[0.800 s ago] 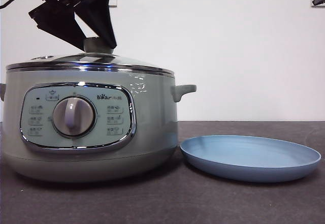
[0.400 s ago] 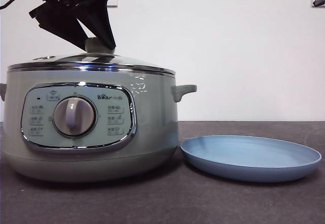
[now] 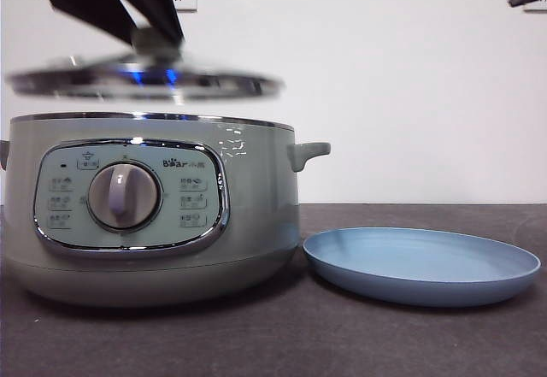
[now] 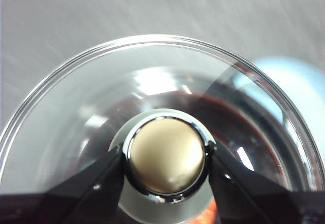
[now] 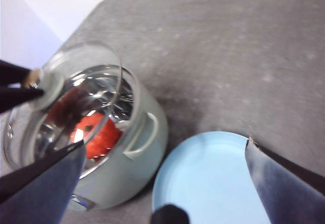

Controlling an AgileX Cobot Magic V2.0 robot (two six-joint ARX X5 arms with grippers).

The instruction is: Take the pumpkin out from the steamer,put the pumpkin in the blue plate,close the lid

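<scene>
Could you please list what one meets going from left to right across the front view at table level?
Steamer → blue plate. The lid, held by its knob in the left hand, hangs directly above the steamer, so it has no separate place in that order.

The lid (image 3: 141,84) no longer sits on the steamer (image 3: 154,210): it now hangs clear above the rim, with a gap of wall showing between them. The left gripper (image 3: 154,39), clamped on the lid's knob (image 4: 166,155), is higher than before, and the pumpkin (image 5: 96,135) shows inside the opened pot.
</scene>
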